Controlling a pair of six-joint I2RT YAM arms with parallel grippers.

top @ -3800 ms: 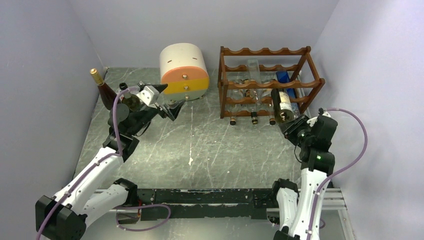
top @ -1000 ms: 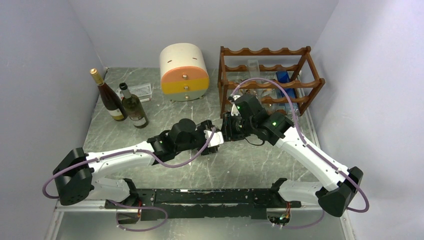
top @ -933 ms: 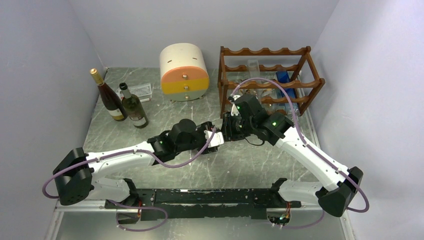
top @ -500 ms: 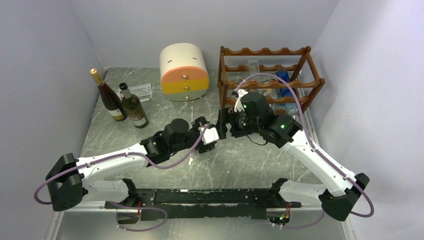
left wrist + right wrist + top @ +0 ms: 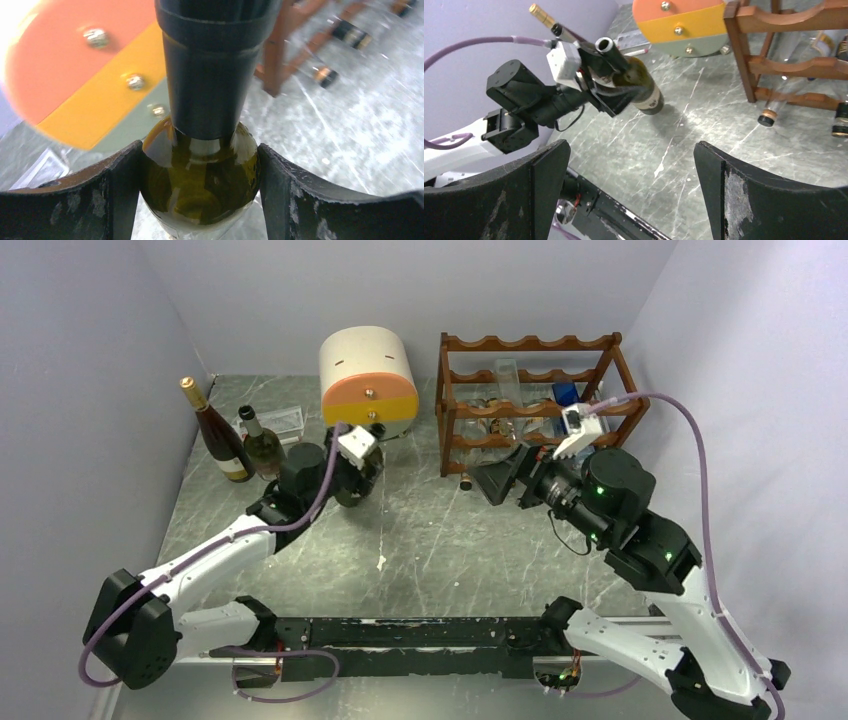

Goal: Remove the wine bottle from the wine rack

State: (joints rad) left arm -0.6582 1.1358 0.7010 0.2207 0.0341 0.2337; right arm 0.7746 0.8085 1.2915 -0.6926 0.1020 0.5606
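Left gripper (image 5: 200, 200) is clamped on the tilted wine bottle (image 5: 207, 90); it should go upright, base onto worktop (image 5: 704, 165) below gripper, before release. Right gripper (image 5: 630, 145) is spread wide & empty, wine rack (image 5: 740, 50) just ahead.

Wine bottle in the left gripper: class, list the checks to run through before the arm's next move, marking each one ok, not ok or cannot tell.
1. Left gripper clamps the wine bottle: ok, a finger on each side of its shoulder.
2. Right gripper open and apart from the bottle: ok.
3. Bottle out of the wine rack: ok.
4. Bottle upright: not ok, tilted.
5. Gap to the drawer unit behind it: cannot tell.
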